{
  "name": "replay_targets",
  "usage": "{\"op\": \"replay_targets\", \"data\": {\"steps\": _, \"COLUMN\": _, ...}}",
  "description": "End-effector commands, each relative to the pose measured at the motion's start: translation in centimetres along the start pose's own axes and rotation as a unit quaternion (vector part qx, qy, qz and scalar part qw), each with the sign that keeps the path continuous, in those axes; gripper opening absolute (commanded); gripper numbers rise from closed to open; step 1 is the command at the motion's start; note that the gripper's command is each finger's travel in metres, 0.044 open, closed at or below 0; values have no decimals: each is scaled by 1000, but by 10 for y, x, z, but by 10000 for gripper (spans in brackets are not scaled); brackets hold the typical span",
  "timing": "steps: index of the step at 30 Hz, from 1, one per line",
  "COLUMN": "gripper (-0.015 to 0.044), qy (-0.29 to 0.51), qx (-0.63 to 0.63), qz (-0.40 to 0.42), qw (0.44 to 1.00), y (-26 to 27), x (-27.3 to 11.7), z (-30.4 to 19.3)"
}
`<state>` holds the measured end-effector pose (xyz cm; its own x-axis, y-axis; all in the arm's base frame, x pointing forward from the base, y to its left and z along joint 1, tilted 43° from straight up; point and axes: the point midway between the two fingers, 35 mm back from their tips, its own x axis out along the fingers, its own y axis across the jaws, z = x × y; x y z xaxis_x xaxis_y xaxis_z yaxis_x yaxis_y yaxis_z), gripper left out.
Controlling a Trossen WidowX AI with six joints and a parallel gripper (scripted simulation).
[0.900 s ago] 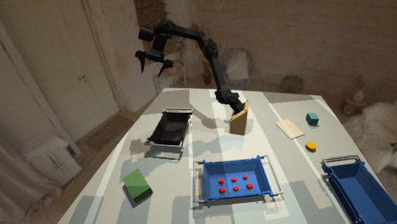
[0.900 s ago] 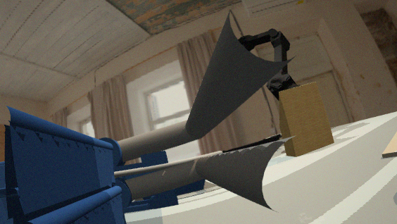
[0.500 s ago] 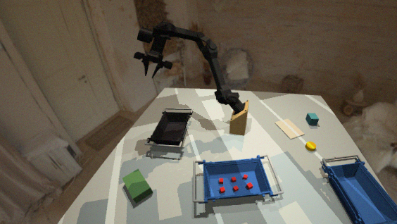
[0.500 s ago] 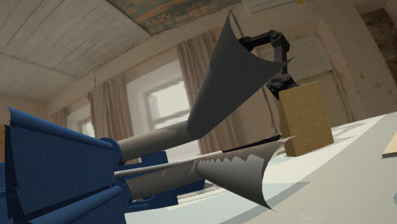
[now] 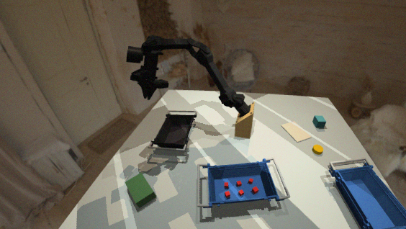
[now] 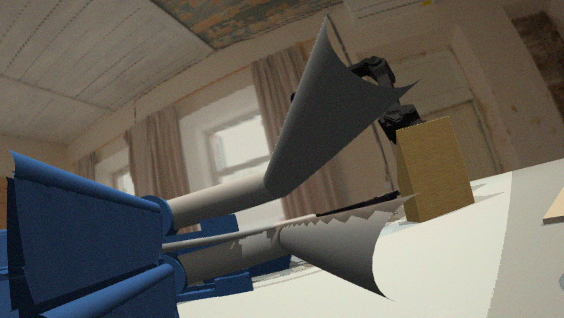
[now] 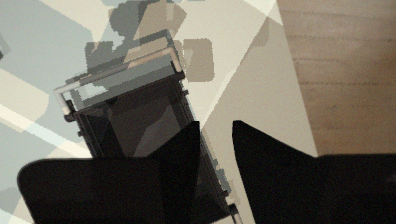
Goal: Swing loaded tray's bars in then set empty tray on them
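The loaded blue tray [image 5: 245,200] stands in the front middle of the table with several small red blocks [image 5: 239,183] on its floor. Its left wire bar [image 5: 199,185] and right wire bar [image 5: 282,180] are both swung out past its ends. The empty blue tray [image 5: 372,196] lies at the right edge of the top view, partly cut off, its far bar [image 5: 347,162] outside its end. My gripper [image 5: 148,96] [image 7: 215,128] is open by a narrow gap and empty, high above the table's far left, away from both blue trays.
A black tray [image 5: 174,131] [image 7: 145,115] with wire bars stands below my gripper. A green block [image 5: 140,189] lies front left. A tan plate [image 5: 296,132], a yellow disc [image 5: 317,149] and a teal cube [image 5: 319,121] lie right of the wooden arm base [image 5: 245,126] [image 6: 435,170].
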<state>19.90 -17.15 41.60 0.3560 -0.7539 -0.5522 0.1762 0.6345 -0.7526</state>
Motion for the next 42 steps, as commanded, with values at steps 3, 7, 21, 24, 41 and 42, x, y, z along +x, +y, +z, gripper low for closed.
{"op": "replay_targets", "data": {"steps": 3, "gripper": 87, "qy": 22, "qx": 187, "qz": 37, "qw": 981, "y": 48, "x": 45, "z": 46}}
{"op": "replay_targets", "data": {"steps": 7, "gripper": 87, "qy": 37, "qx": 264, "qz": 43, "qw": 963, "y": 66, "x": 59, "z": 58}}
{"op": "replay_targets", "data": {"steps": 21, "gripper": 87, "qy": 116, "qx": 607, "qz": 16, "qw": 786, "y": 162, "x": 116, "z": 102}}
{"op": "replay_targets", "data": {"steps": 24, "gripper": 87, "qy": 125, "qx": 649, "qz": 8, "qw": 750, "y": 181, "x": 123, "z": 107}}
{"op": "replay_targets", "data": {"steps": 41, "gripper": 87, "qy": 138, "qx": 880, "qz": -94, "qw": 445, "y": 294, "x": 162, "z": 117}}
{"op": "replay_targets", "data": {"steps": 42, "gripper": 87, "qy": 136, "qx": 888, "qz": -101, "qw": 427, "y": 301, "x": 164, "z": 117}}
